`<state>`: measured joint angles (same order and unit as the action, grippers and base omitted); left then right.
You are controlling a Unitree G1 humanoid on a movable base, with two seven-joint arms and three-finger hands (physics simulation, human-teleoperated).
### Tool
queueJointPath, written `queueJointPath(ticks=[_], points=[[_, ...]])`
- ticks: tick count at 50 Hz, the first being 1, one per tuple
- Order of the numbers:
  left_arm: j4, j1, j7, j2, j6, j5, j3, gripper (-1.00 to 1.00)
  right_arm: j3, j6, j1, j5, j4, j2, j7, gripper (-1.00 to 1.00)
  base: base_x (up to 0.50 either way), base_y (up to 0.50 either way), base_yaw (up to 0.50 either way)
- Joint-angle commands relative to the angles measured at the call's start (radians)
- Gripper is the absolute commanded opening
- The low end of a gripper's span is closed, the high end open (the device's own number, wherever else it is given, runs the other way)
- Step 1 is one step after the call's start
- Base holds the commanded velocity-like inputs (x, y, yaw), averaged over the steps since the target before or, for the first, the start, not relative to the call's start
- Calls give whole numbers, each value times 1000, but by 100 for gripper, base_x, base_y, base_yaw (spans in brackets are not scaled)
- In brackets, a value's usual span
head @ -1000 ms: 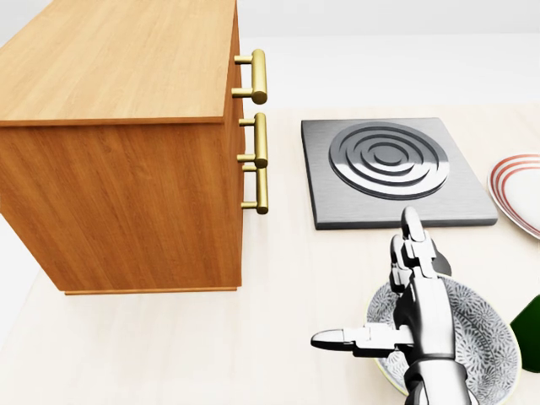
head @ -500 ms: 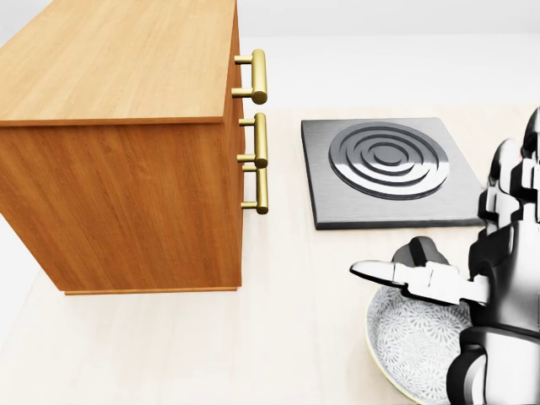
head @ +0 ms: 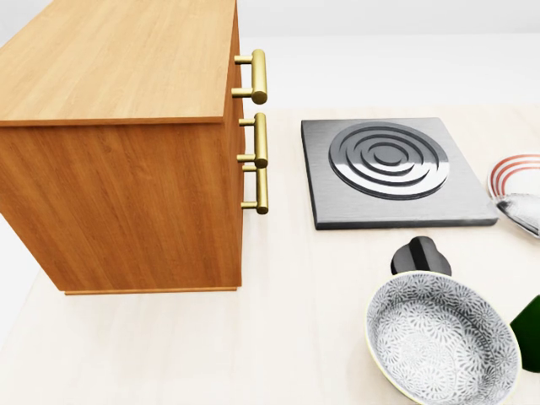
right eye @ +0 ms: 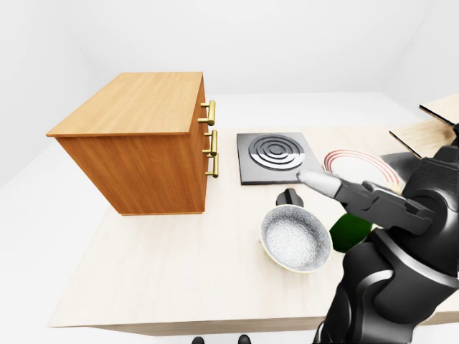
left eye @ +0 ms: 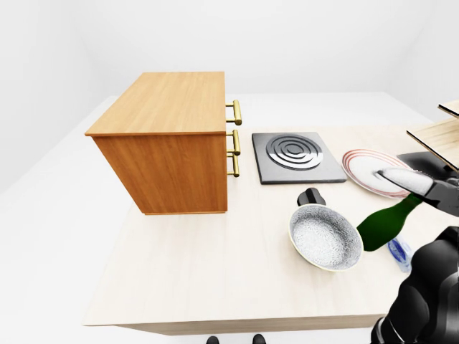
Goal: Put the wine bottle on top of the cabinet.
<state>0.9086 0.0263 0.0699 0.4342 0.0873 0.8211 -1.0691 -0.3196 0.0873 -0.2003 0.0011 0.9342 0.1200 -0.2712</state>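
The green wine bottle (left eye: 384,223) lies tilted on the light table, right of the patterned bowl (left eye: 325,235), its neck pointing up-right. In the head view only its dark green base (head: 530,333) shows at the right edge. My right hand (left eye: 403,183) hovers over the bottle's neck with its fingers stretched out, open and holding nothing. In the right-eye view the same hand hides most of the bottle (right eye: 350,229). The wooden cabinet (left eye: 168,136) stands at the left with a flat bare top. My left hand is out of sight.
A grey hob (left eye: 292,154) lies right of the cabinet's brass handles (left eye: 234,132). A red-rimmed plate (left eye: 369,168) sits beyond the bottle, a black knob (left eye: 310,197) above the bowl, a small blue object (left eye: 399,251) below the bottle. Wooden shelves (left eye: 437,136) rise at the right.
My right hand swung rightward from over the bowl to the head view's right edge, uncovering the bowl and the black knob. The camera and the objects stayed still.
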Motion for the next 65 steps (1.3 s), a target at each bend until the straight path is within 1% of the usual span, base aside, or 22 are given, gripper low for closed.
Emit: queueJointPath(ticks=[1,3,6,9,10,11,14,18,21,30,31,35,37,39,41,46,51,57,60,65], points=[[-2,1,5,2,0,10,-3,100,-170,0,-93,79,113,87,-22,100,0,0,0],[-1,1,5,2,0,7,0,100,-189,0,-82,78,113,109,-29,100,0,0,0],[0,1,5,0,0,6,3,100,-230,0,-71,88,103,114,-39,100,0,0,0],[0,-1,7,2,0,6,3,100,-272,0,-57,124,82,102,-45,100,0,0,0],[2,0,8,4,0,12,-3,100,-300,0,-47,144,65,94,-49,100,0,0,0],[2,0,8,5,0,12,-4,100,-301,0,-44,153,63,97,-55,100,0,0,0],[0,0,9,5,0,12,-2,100,-345,0,-14,204,21,96,-79,100,0,0,0],[1,0,8,3,0,6,4,100,-389,0,21,263,-16,115,-111,100,0,0,0],[0,-1,6,1,0,1,8,100,-438,0,32,327,-35,126,-138,100,0,0,0],[2,0,7,2,0,5,3,100,-542,0,83,457,-66,173,-206,100,0,0,0],[2,-1,8,2,0,7,2,100,-549,0,88,459,-69,172,-223,100,0,0,0],[2,-1,11,8,0,15,-5,100,-582,0,103,490,-76,197,-240,100,0,0,0],[1,0,12,9,0,18,-9,100,-603,0,117,493,-81,196,-251,100,0,0,0],[2,0,15,12,0,22,-11,100,-636,0,119,524,-85,211,-252,100,0,0,0],[3,1,17,13,0,24,-12,100,-661,0,135,538,-100,202,-252,100,0,0,0],[2,4,17,16,0,33,-23,100,-695,0,162,561,-133,222,-252,100,0,0,0],[-6,8,13,16,0,34,-28,100,-716,0,178,573,-165,215,-252,100,0,0,0],[-6,7,13,13,0,28,-21,100,-692,0,216,547,-239,167,-242,100,0,0,0],[-7,6,12,14,0,25,-20,100,-673,0,223,529,-279,160,-239,100,0,0,0],[-11,8,7,10,0,22,-21,100,-648,0,249,479,-343,123,-206,100,0,0,0]])
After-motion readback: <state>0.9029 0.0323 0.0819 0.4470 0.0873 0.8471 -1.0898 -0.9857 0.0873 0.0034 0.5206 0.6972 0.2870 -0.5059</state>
